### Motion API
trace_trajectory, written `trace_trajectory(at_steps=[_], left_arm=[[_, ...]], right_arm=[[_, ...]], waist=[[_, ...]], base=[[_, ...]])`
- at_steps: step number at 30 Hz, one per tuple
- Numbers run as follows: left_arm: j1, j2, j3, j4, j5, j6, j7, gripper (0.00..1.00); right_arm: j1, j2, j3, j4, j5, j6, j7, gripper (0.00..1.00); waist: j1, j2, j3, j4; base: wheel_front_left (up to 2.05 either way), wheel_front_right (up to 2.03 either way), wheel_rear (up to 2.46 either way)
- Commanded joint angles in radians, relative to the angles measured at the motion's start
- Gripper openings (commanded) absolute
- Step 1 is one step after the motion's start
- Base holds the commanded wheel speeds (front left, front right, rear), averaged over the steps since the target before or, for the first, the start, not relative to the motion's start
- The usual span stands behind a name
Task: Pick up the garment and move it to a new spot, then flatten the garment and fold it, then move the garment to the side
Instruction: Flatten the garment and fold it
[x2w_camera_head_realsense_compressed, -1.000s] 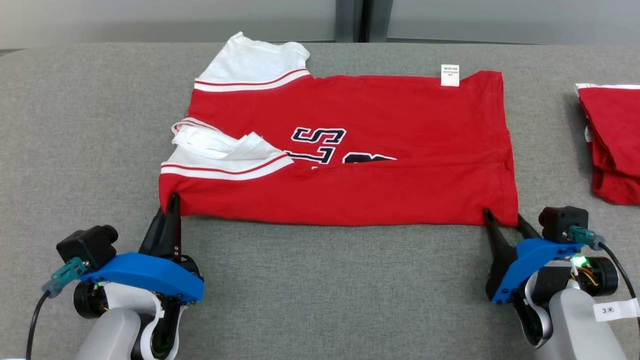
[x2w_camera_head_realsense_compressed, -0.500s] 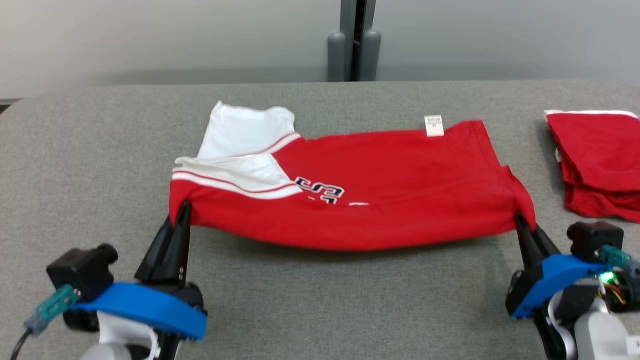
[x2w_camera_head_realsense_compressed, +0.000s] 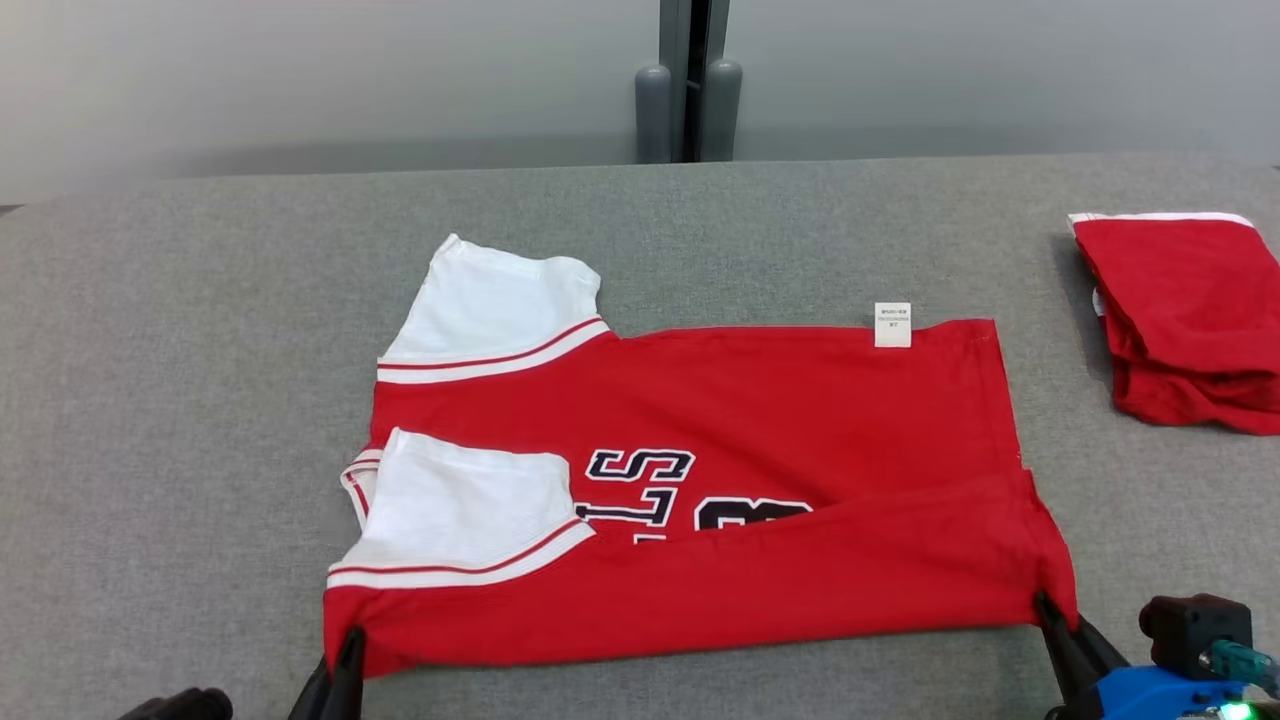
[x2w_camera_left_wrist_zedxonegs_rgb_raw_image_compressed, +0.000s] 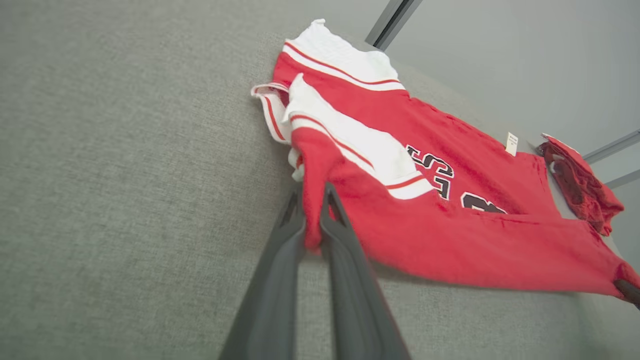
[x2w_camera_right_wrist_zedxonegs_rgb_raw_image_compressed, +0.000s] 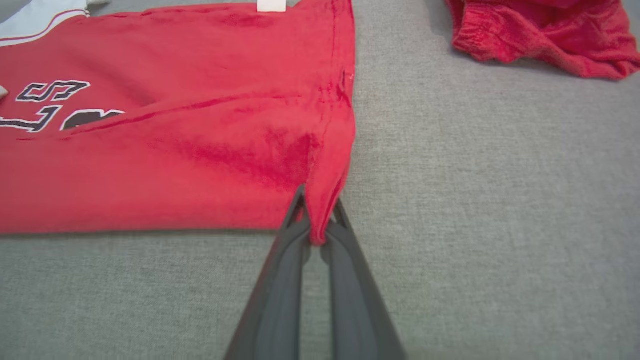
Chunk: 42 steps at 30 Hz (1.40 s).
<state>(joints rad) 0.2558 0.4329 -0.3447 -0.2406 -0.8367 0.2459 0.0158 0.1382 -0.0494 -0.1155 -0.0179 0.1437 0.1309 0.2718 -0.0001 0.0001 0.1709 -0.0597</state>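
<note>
**Operator:** Report grip state and garment position.

**Robot:** My left gripper (x2w_camera_left_wrist_zedxonegs_rgb_raw_image_compressed: 312, 194) is clamped on the 7 o'clock corner of the red jersey (x2w_camera_head_realsense_compressed: 760, 420), just below the near white sleeve (x2w_camera_head_realsense_compressed: 470, 510). My right gripper (x2w_camera_right_wrist_zedxonegs_rgb_raw_image_compressed: 319, 201) pinches the 5 o'clock corner. The jersey lies on the grey table (x2w_camera_head_realsense_compressed: 200, 400) at my 12 o'clock. Its near edge appears to be raised slightly between the two pinches.

**Operator:** Procedure for this step?

**Robot:** I judge this to be a pull toward me.
1. Hold even tension between both corners.
2. Draw both corners toward 6 o'clock at matched height and speed.
3. Land the edge on the near side, away from the far edge and the white label (x2w_camera_head_realsense_compressed: 892, 325).
4. Stay low and let the lower layer and the loose sleeve drag along.
5. Stay apart from the folded red garment (x2w_camera_head_realsense_compressed: 1190, 310) at 2 o'clock.
</note>
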Motion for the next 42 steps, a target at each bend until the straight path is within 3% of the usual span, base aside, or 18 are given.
trace_trajectory(at_steps=[1,5,6,7,8,9,10,18,28,33,39,42], left_arm=[[0.001,-0.006,0.005,0.016,-0.012,-0.008,-0.009,0.00],[-0.030,-0.019,0.011,0.097,-0.029,-0.025,-0.021,0.00],[-0.036,-0.020,0.015,0.116,-0.032,-0.027,-0.023,0.00],[-0.039,-0.020,0.016,0.132,-0.035,-0.028,-0.020,0.00],[-0.041,-0.015,0.012,0.144,-0.031,-0.033,-0.013,0.06],[-0.045,-0.012,0.009,0.149,-0.030,-0.036,-0.013,0.42],[-0.048,-0.012,0.010,0.153,-0.031,-0.040,-0.015,1.00],[-0.148,0.076,0.015,0.076,0.049,-0.032,0.019,1.00],[-0.597,0.288,0.062,-0.008,0.146,-0.110,0.227,1.00],[-0.823,0.328,0.027,0.106,0.141,-0.184,0.367,1.00],[-0.988,0.328,-0.041,0.314,0.128,-0.278,0.498,1.00],[-1.042,0.324,-0.054,0.398,0.114,-0.301,0.540,1.00]], right_arm=[[0.012,-0.002,-0.008,0.008,0.009,0.000,-0.003,0.00],[-0.009,-0.003,-0.009,0.053,-0.001,0.000,-0.029,0.00],[-0.015,-0.002,-0.007,0.064,-0.001,0.000,-0.037,0.04],[-0.021,-0.002,-0.006,0.073,-0.002,0.000,-0.041,0.22],[-0.028,-0.003,-0.008,0.082,-0.005,0.000,-0.048,0.42],[-0.032,-0.003,-0.008,0.088,-0.008,0.000,-0.053,1.00],[-0.032,-0.003,-0.008,0.093,-0.011,0.000,-0.056,1.00],[-0.082,-0.002,-0.040,0.067,-0.045,0.000,-0.085,1.00],[-0.294,-0.002,0.027,0.007,-0.125,0.000,-0.110,1.00],[-0.397,-0.002,0.095,0.029,-0.155,0.000,-0.120,1.00],[-0.494,-0.002,0.184,0.072,-0.138,0.000,-0.133,1.00],[-0.538,-0.002,0.229,0.087,-0.131,0.000,-0.142,1.00]], waist=[[0.0001,-0.0001,0.003,0.002],[0.0001,-0.0001,0.005,0.000],[0.0001,-0.0001,0.004,-0.001],[0.0001,-0.0001,0.005,-0.003],[0.0001,-0.0001,0.005,-0.005],[0.0001,-0.0001,0.006,-0.006],[0.0001,-0.0001,0.006,-0.008],[0.0001,-0.0001,0.017,-0.030],[0.0001,-0.0001,0.114,-0.088],[0.0001,-0.0001,0.194,-0.132],[0.0001,-0.0001,0.291,-0.195],[0.0001,-0.0001,0.339,-0.229]], base=[[0.00,0.00,0.00],[0.00,0.00,0.00],[0.00,0.00,0.00],[0.00,0.00,0.00],[0.00,0.00,0.00],[0.00,0.00,0.00],[0.00,0.00,0.00],[0.00,0.00,0.00],[0.00,0.00,0.00],[0.00,0.00,0.00],[0.00,0.00,0.00],[0.00,0.00,0.00]])
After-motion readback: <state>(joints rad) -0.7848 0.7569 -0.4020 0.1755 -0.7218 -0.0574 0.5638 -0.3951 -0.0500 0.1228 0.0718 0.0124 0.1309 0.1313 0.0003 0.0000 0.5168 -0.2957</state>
